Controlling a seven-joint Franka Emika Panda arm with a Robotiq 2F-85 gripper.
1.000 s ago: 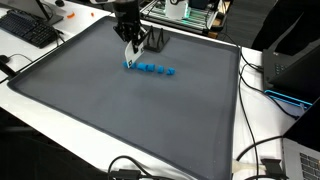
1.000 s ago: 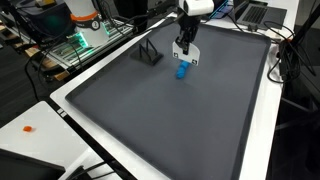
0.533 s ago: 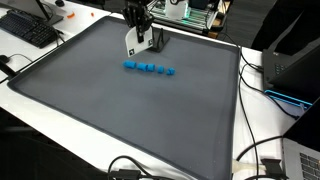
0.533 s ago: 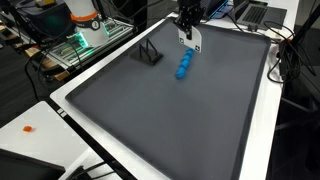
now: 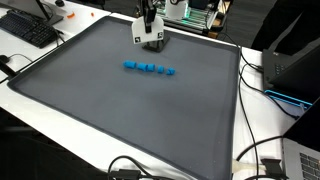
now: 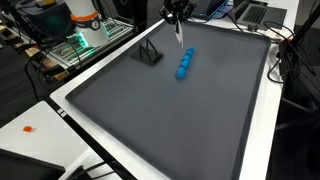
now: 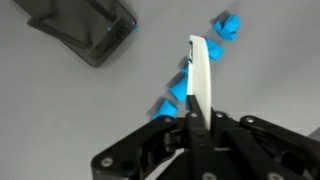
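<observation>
The end effector [image 7: 194, 122] was pressed together on a thin white flat strip [image 7: 200, 72], which hung edge-down above the dark grey mat [image 5: 110, 115], at about 12 o'clock from the row of small blue cubes [image 5: 148, 69] in an exterior view. Only one end of the strip seemed pinched, so it could have twisted or slipped free. Brought down carelessly, its edge might have knocked the cubes out of line, or snagged the black wedge-shaped stand [image 6: 150, 52] nearby.

No writing, label, brand, number or sign can be read in any view; key legends on the keyboard [image 5: 30, 30] beside the grey mat [image 5: 120, 110] are too small to tell
</observation>
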